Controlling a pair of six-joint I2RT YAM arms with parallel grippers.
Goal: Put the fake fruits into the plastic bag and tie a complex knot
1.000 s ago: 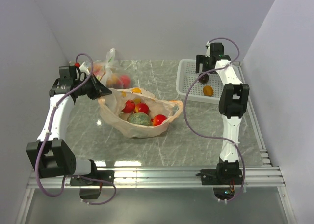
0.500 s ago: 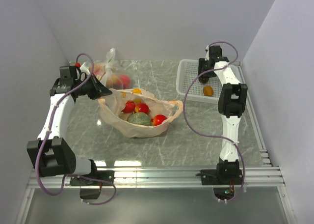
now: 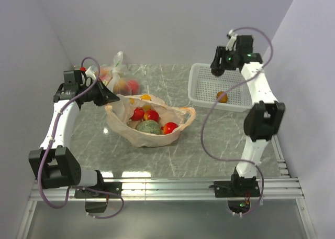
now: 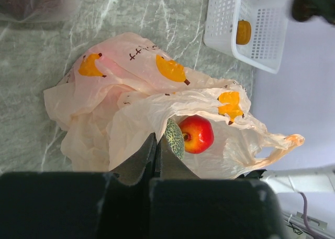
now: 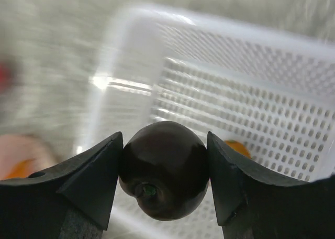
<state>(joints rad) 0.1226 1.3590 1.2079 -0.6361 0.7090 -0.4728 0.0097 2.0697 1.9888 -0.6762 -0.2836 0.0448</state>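
The right hand [image 3: 220, 68] gripped a dark maroon fruit [image 5: 163, 168] above the white basket [image 3: 201, 92] at the far right corner of the tabletop [image 3: 209, 144]. The left hand [image 4: 157, 150] was pinched shut on the rim of the peach bag [image 4: 131, 118], mid-tabletop.

Beyond the right hand [image 5: 165, 144] the tabletop [image 5: 47, 66] is smeared with blur, and the orange-brown fruit [image 5: 238, 147] peeks from behind 1 finger gripping the dark maroon fruit [image 5: 164, 181]. Just ahead of the left hand [image 4: 157, 144], the green melon [image 4: 175, 139] shows only a sliver past a fold of the plastic bag [image 4: 131, 92]. The clear bag [image 4: 31, 0], far ahead to the left, is a cropped blur.
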